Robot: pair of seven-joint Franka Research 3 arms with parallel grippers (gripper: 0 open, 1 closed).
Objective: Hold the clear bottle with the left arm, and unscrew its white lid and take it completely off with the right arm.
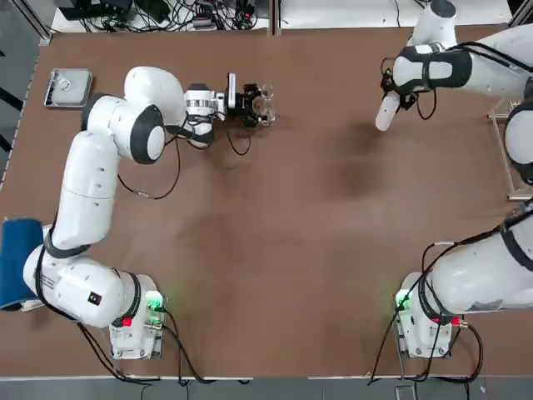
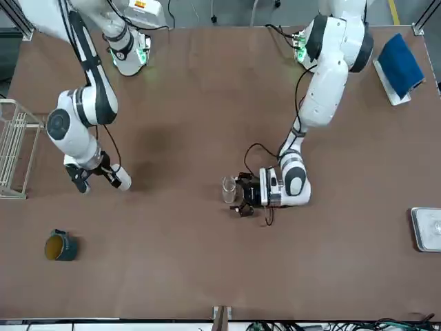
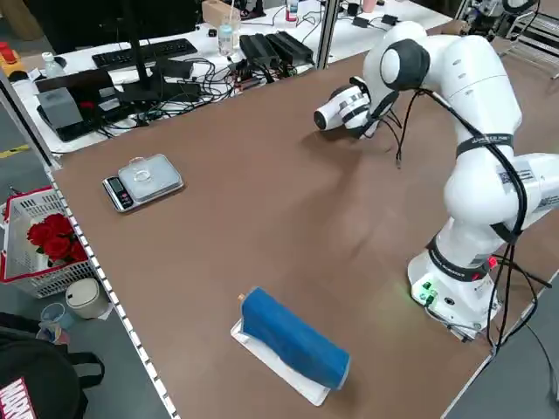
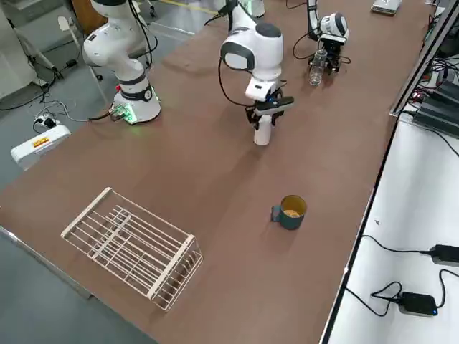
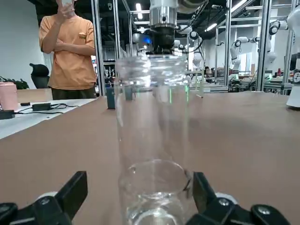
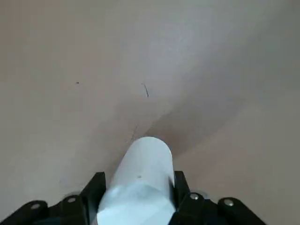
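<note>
- The clear bottle (image 5: pixel 152 136) is upright with its mouth uncovered, at the left gripper's fingertips, over the far part of the table (image 1: pixel 283 250); it looks to be standing on the tabletop, though its base is hard to judge.
- The left gripper (image 5: pixel 140 187) is wide open, one finger on either side of the bottle, with a gap showing on at least one side.
- The white lid (image 6: pixel 140 183) is off the bottle and well apart from it, tilted, rounded end outward.
- The right gripper (image 6: pixel 139 187) is closed on the lid, on the robot's right side of the table.
- A teal mug (image 4: pixel 290 212) and a white wire rack (image 4: pixel 136 247) are on that side too.
</note>
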